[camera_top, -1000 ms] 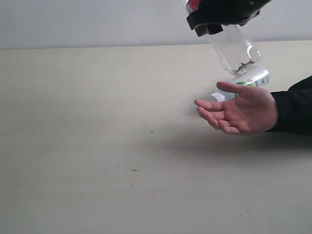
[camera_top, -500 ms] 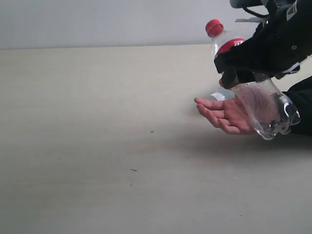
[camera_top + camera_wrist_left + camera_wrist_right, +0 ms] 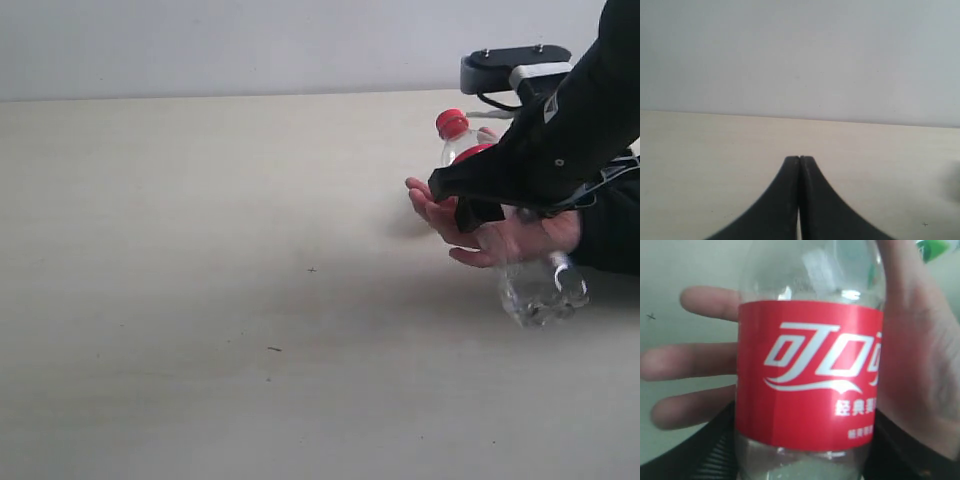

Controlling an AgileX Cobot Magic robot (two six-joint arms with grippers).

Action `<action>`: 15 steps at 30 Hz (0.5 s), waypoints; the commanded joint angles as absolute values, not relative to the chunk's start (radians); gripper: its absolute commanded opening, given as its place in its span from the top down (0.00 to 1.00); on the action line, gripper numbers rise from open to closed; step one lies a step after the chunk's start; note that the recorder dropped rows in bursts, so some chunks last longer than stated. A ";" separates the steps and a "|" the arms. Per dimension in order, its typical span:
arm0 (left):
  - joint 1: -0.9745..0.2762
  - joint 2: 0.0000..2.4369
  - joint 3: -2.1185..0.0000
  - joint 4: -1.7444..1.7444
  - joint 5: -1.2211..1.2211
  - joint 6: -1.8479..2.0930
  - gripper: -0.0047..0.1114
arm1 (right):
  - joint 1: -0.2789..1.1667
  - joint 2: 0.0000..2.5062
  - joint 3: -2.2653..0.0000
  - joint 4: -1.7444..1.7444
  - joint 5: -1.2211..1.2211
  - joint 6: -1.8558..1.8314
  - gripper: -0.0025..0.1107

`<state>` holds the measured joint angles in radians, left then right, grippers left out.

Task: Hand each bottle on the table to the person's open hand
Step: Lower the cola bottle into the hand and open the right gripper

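The right arm (image 3: 572, 135) has a hard black casing, and the left gripper (image 3: 799, 160) is smooth, tapered black.

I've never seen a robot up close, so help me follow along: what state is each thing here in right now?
Slim clear plastic bottle with red cap and red label: capped, tilted, gripped around its middle, across the palm.
Person's bare hand: open, palm up, fingers extended.
Right jaws: shut on the bottle.
Left jaws: shut together, holding nothing.
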<state>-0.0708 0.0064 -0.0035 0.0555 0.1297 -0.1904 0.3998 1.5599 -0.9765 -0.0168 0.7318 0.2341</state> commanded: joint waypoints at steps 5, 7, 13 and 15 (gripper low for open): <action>-0.068 0.000 0.000 0.047 0.125 -0.189 0.96 | 0.394 1.593 -0.974 -0.029 0.720 0.239 0.98; -0.068 0.000 0.000 0.047 0.125 -0.189 0.96 | 0.394 1.593 -0.974 -0.029 0.720 0.239 0.98; -0.068 0.000 0.000 0.047 0.125 -0.189 0.96 | 0.394 1.593 -0.974 -0.029 0.720 0.239 0.78; -0.068 0.000 0.000 0.047 0.125 -0.189 0.96 | 0.394 1.593 -0.974 -0.029 0.720 0.239 0.62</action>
<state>-0.0708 0.0064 -0.0035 0.0555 0.1297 -0.1904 0.3998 1.5945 -0.9754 -0.0168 0.7276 0.2380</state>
